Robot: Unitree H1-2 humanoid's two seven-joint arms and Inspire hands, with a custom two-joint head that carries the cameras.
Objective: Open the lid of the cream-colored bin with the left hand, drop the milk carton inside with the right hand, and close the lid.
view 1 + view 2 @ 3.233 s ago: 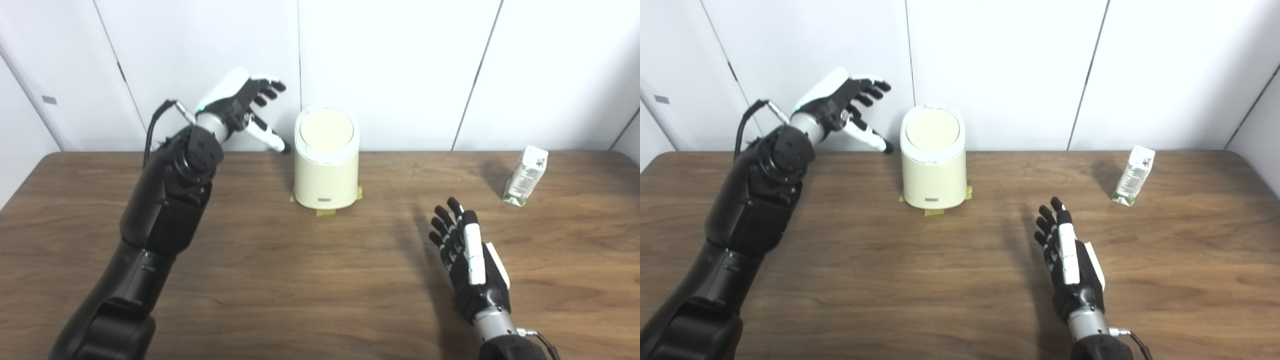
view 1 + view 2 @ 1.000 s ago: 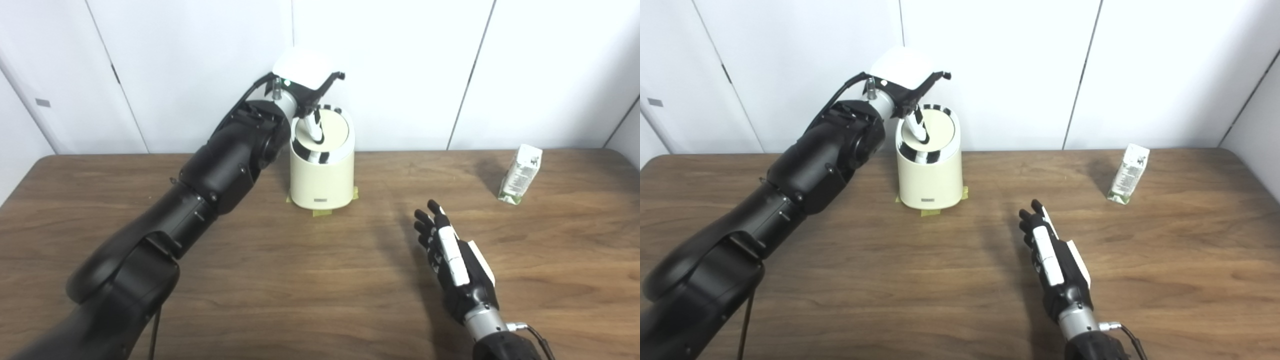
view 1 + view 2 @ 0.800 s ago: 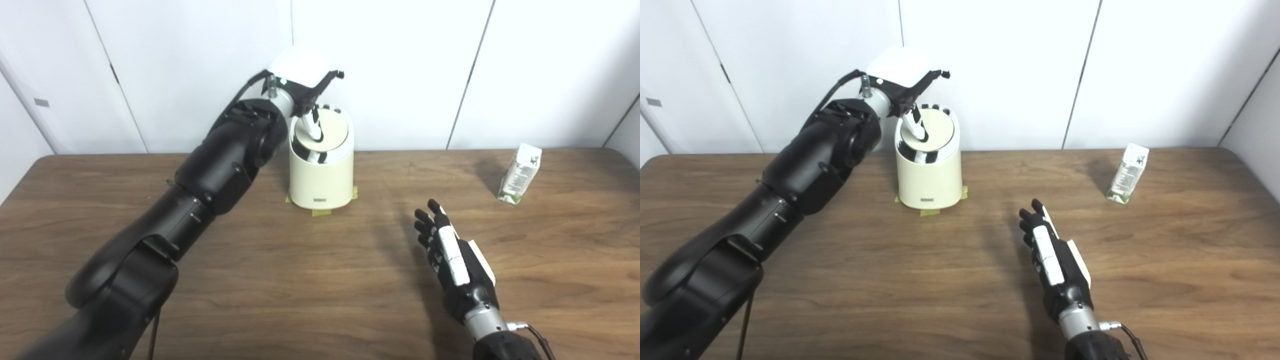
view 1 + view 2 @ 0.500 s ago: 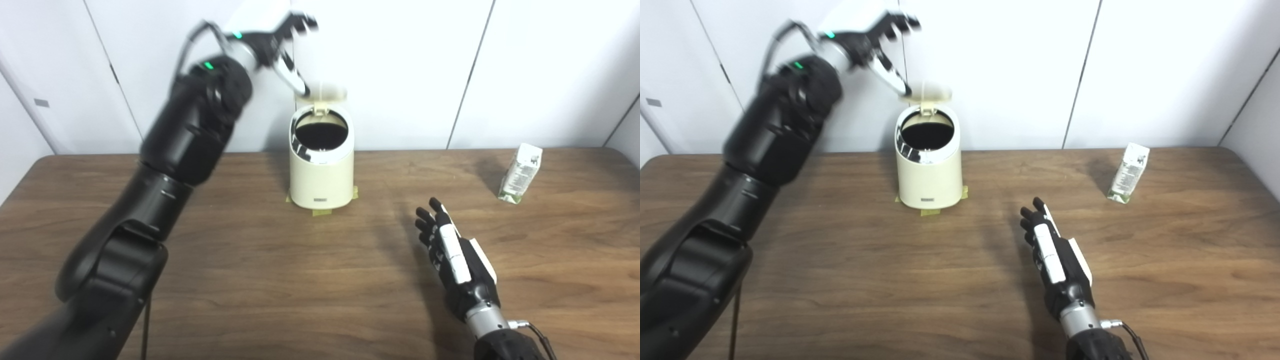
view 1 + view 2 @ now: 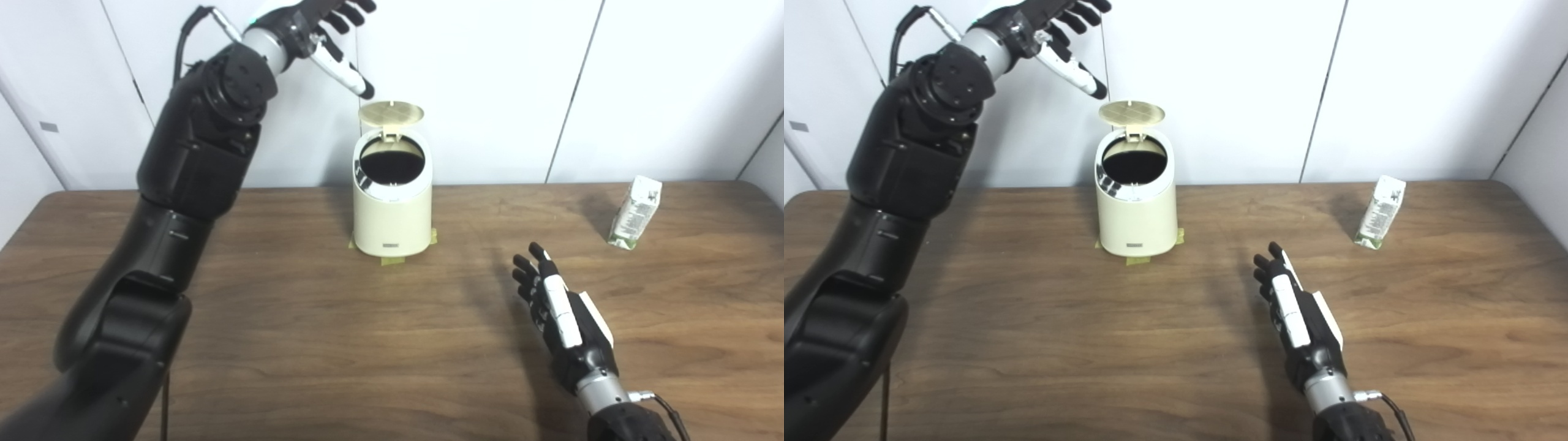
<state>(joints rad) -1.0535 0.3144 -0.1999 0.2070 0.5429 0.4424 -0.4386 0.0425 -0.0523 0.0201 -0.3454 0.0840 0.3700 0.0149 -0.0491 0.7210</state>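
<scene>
Moved: left hand has swung up and off the lid, now high to the bin's upper left, fingers spread, holding nothing.
Lid: flipped up at the back hinge, standing open vs shut 1 s ago.
Bin: cream, on counter, dark mouth showing.
Right hand: low over counter, fingers apart, empty.
Milk carton: upright at far right, well apart from both hands.

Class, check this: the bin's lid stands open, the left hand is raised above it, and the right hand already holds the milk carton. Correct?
Not quite. In the right eye view the right hand is open and empty; the milk carton stands apart on the table. Bin, lid and left hand are as stated.
</scene>
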